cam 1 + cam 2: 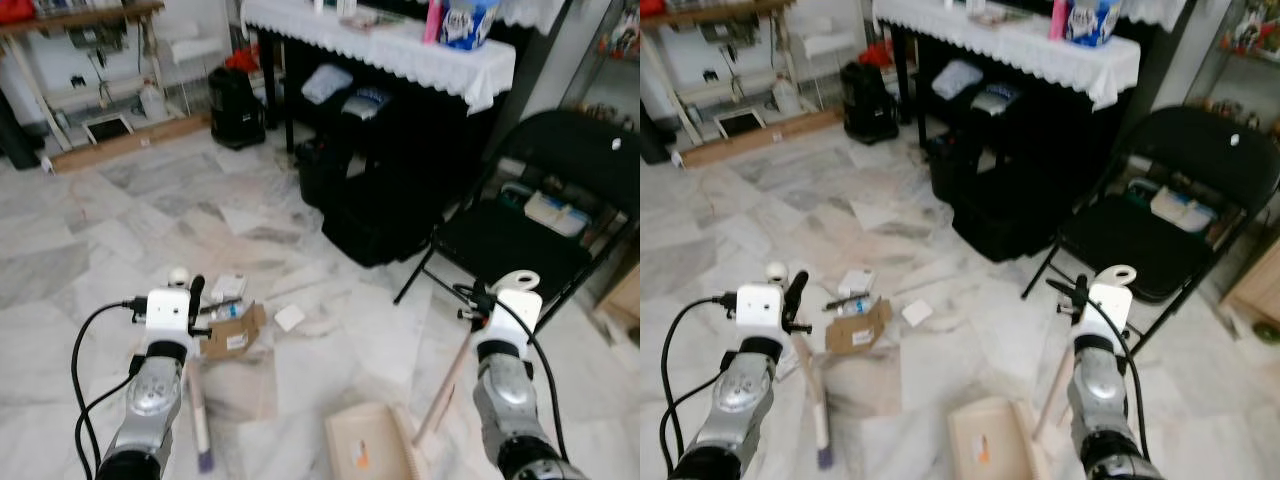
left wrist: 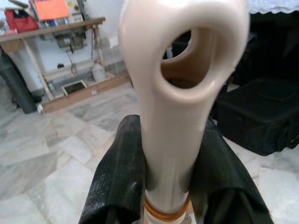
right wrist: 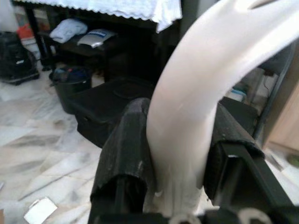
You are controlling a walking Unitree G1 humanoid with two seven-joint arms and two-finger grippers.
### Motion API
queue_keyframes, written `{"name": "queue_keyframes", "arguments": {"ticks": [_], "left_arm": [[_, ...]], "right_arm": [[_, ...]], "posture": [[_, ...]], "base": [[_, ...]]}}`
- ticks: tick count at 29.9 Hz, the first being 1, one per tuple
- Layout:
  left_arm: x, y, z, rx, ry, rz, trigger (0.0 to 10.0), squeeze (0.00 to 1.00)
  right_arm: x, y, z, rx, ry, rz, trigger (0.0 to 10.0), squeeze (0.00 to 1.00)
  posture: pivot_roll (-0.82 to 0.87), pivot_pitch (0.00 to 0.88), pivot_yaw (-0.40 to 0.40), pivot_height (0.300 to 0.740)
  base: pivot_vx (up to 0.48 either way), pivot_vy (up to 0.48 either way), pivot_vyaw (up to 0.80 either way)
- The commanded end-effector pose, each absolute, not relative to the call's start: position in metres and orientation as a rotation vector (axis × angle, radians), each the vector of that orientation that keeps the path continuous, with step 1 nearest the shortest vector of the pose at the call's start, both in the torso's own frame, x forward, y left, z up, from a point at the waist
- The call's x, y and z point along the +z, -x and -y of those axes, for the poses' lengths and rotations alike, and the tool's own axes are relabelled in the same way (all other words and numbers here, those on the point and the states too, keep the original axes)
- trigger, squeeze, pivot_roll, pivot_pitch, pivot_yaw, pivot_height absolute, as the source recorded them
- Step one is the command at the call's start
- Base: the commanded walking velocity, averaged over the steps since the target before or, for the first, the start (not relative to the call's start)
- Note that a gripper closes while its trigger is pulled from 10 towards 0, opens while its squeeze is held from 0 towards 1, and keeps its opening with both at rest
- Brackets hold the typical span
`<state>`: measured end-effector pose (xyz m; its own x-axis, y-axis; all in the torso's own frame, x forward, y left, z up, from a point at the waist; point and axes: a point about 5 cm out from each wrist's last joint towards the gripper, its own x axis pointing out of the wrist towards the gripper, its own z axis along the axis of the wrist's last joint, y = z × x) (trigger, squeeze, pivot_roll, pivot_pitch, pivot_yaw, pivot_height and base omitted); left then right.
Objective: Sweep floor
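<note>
My left gripper (image 1: 188, 287) is shut on the cream broom handle (image 2: 182, 93), whose looped end sticks out past the black fingers (image 2: 117, 177). The broom's shaft runs down to its purple-tipped head (image 1: 204, 458) on the marble floor. My right gripper (image 1: 500, 292) is shut on the cream dustpan handle (image 3: 196, 93); its stick (image 1: 450, 380) slants down to the beige dustpan (image 1: 368, 445) lying on the floor between the arms. In front of the left gripper lie a piece of brown cardboard (image 1: 232, 335), a white paper scrap (image 1: 289, 317) and a small white box (image 1: 228, 287).
A black folding chair (image 1: 520, 240) stands close on the right. Black bags (image 1: 390, 200) sit under a table with a white lace cloth (image 1: 400, 45) ahead. A black backpack (image 1: 235, 105) and a wooden shelf (image 1: 80, 20) stand at the back left.
</note>
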<state>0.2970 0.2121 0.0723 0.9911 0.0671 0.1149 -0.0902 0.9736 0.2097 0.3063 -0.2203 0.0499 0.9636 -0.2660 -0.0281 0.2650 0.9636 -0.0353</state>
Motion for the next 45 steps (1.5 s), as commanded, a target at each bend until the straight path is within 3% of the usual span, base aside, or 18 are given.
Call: {"name": "queue_keyframes", "arguments": {"ticks": [1,5,14,45], "left_arm": [[0.0811,-0.3003,-0.2147,0.084,-0.229,0.143,10.0,0.0],[0.0807,-0.2999,-0.2147,0.082,-0.228,0.141,10.0,0.0],[0.0801,-0.2992,-0.2144,0.078,-0.225,0.138,10.0,0.0],[0.0864,-0.3014,-0.215,0.069,-0.224,0.158,10.0,0.0]], "right_arm": [[0.0579,-0.3119,0.2169,-0.263,0.022,0.003,10.0,0.0],[0.0572,-0.312,0.2174,-0.269,0.011,-0.004,10.0,0.0],[0.0571,-0.3124,0.2175,-0.27,0.012,-0.009,10.0,0.0],[0.0557,-0.3117,0.2165,-0.278,0.017,-0.014,10.0,0.0]], "posture": [[0.04,0.0,-0.029,0.74],[0.04,0.0,-0.029,0.74],[0.04,0.0,-0.031,0.74],[0.05,0.0,-0.023,0.74]], "base": [[0.277,0.0,0.0],[0.277,0.0,0.0],[0.277,0.0,-0.8],[0.278,0.0,0.0]]}}
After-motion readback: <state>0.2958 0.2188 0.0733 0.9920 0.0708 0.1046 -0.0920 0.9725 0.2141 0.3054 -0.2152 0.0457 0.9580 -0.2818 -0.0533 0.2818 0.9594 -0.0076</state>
